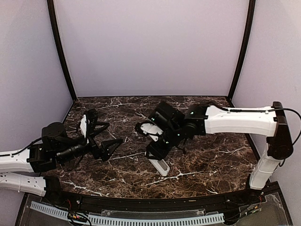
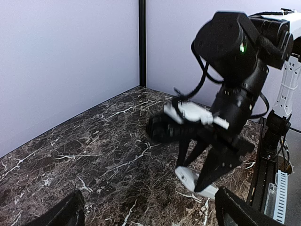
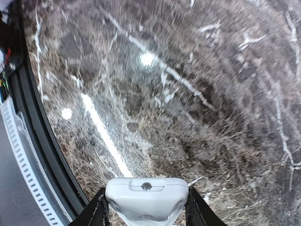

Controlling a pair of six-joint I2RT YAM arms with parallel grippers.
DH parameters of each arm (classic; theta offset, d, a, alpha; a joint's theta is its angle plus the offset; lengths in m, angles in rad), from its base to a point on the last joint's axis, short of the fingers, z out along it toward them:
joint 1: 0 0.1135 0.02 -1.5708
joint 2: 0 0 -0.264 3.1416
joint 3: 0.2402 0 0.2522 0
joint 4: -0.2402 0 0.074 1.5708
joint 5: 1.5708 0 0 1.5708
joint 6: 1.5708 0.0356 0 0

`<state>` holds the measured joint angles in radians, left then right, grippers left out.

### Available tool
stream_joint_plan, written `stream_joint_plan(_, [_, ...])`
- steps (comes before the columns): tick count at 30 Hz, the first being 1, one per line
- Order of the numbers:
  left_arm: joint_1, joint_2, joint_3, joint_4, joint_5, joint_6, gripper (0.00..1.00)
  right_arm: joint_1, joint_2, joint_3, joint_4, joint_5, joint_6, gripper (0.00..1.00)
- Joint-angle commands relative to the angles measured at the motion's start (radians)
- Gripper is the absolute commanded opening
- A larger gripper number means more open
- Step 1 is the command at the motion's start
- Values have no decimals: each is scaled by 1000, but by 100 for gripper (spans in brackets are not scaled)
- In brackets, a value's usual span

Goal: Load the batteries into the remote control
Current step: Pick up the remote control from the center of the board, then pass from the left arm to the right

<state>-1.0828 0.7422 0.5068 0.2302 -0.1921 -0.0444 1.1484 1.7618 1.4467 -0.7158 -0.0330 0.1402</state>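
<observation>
Presently, the remote control (image 3: pixel 146 197) is gripped at one end between the fingers of the right gripper (image 1: pixel 157 159), tilted over the front middle of the marble table (image 1: pixel 211 155); contact with the surface cannot be told. The left gripper (image 1: pixel 104 134) is held wide open and empty, well apart to the left.
</observation>
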Motion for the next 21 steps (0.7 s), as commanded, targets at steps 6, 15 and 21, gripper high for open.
stream_joint_plan(6, [-2,93,-2,30,178,3,95,-73,-209,-101,224,-75,32,31])
stream_joint_plan(15, [-3,274,85,88,483,5,95,-74,-373,-192,471,-317,-23,30])
stream_joint_plan(21, [-2,357,151,164,599,-13,98,-74,-432,-252,618,-422,-18,29])
